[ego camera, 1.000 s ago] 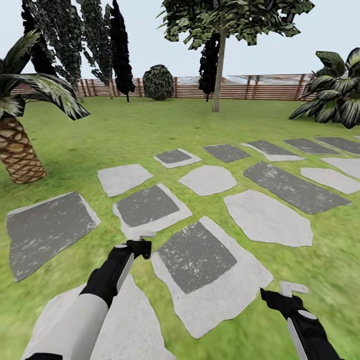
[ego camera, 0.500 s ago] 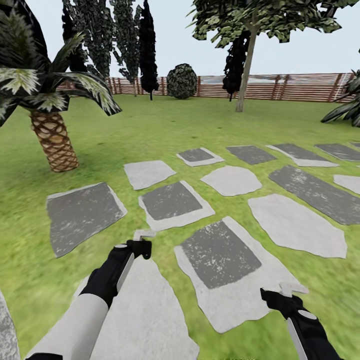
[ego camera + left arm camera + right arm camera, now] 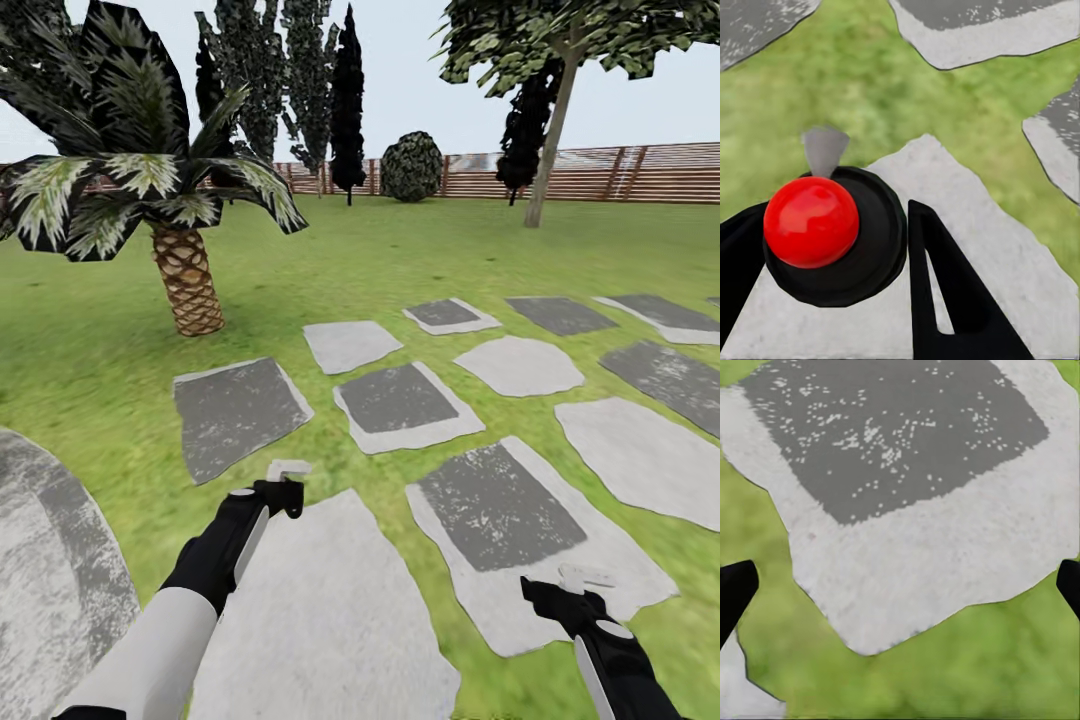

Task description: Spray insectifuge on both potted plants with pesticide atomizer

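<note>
Open lawn ahead, flat stepping stones underfoot.
Nothing upright over the stones or the grass between them; free passage ahead and to the right, clear to the far wooden fence. Blocked only by the palm on the left of the lawn, fronds spreading wide above its trunk. Farther back, near the fence: a round dark bush, a slim tree trunk and tall dark trees, all well apart from the stones.

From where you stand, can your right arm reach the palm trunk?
Probably not: the palm trunk stands far off across lawn and stepping stones, on the left, while the right tool hangs low nearby.
</note>
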